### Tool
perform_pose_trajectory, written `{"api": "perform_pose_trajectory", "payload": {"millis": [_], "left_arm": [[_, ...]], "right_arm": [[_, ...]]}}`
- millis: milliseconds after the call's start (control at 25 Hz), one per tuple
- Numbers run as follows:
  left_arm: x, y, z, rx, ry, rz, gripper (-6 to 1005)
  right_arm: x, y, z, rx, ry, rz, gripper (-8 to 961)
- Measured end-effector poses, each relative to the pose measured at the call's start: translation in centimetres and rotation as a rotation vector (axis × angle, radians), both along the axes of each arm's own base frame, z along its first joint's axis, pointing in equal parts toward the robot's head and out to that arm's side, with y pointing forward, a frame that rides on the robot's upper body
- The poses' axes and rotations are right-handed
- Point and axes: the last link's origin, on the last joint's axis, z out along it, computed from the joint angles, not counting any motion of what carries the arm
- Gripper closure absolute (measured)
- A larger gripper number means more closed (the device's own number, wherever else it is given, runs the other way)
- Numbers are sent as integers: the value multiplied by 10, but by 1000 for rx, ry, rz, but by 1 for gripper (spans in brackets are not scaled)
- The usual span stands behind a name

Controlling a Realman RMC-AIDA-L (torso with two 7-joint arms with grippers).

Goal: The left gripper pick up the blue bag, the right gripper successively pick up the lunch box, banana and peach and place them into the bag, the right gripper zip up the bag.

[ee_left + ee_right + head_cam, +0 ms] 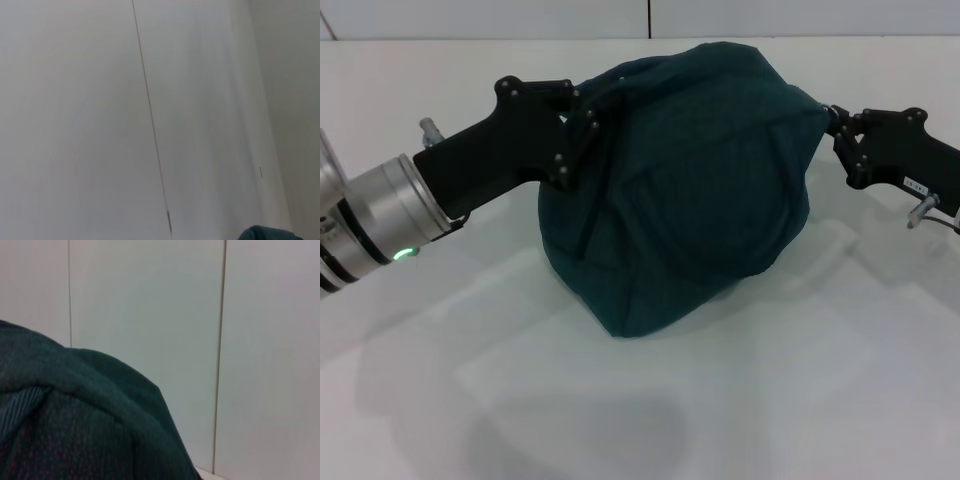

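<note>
In the head view, the white table [620, 420] fills the lower frame. At centre stands the blue bag [690, 180], bulging and rounded. The left gripper [582, 120] meets the bag's upper left edge, fingers clamped on the fabric. The right gripper [835, 125] touches the bag's upper right corner; its fingers are closed on the fabric. The right wrist view alone shows the bag's weave close up, lower left. Behind stands a panelled wall [150, 315].
</note>
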Motion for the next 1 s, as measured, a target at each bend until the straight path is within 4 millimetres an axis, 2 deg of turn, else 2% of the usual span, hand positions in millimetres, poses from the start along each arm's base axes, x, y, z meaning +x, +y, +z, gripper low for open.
{"api": "perform_pose_trajectory", "payload": {"millis": [320,640,720,800,1000], "left_arm": [[-5,0,-3,80,-76,47,958],[-15,-15,3,151,-192,78,895],[-16,-20,6,159,-228,81,824],[-16,-25,8,157,-249,64,753],[-17,-32,10,159,-268,50,542]], "right_arm": [[3,-3,11,35,65,-17,885],[7,-7,33,114,145,-12,819],[2,-11,40,128,194,31,802],[-2,-13,41,123,217,54,571],[-4,-14,42,101,241,60,470]]}}
